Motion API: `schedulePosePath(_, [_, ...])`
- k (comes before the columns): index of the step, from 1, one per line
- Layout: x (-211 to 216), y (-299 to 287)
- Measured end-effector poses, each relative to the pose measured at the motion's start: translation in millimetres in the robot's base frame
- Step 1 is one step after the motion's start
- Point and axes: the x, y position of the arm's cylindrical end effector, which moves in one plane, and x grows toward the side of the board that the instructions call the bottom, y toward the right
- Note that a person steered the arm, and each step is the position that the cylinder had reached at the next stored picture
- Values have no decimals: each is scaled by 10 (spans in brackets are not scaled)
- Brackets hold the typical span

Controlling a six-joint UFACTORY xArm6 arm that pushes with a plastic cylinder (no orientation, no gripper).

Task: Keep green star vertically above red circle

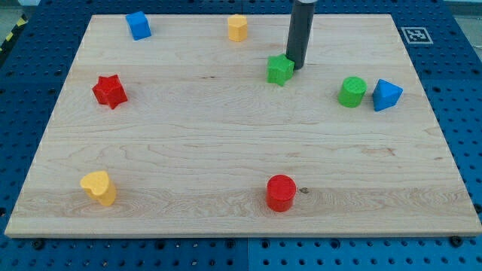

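The green star (279, 70) lies in the upper middle of the wooden board (226, 143). The red circle (281, 193) stands near the board's bottom edge, almost straight below the star. My tip (294, 67) is at the star's upper right side, touching it or very close. The dark rod rises from there to the view's top.
A red star (110, 91) is at the left. A blue cube (138, 25) and a yellow hexagonal block (238, 27) are near the top edge. A green cylinder (352, 92) and a blue triangular block (386, 95) sit at the right. A yellow heart (99, 187) is at the bottom left.
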Motion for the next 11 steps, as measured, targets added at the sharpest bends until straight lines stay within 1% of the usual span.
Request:
schedulePosePath(1, [64,-4])
schedulePosePath(2, [-381,-93])
schedulePosePath(3, [-439,-421])
schedulePosePath(4, [-187,-491])
schedulePosePath(6, [187,-402])
schedulePosePath(7, [204,-459])
schedulePosePath(8, [212,-776])
schedulePosePath(9, [384,-848])
schedulePosePath(10, [493,-654])
schedulePosePath(11, [502,-520])
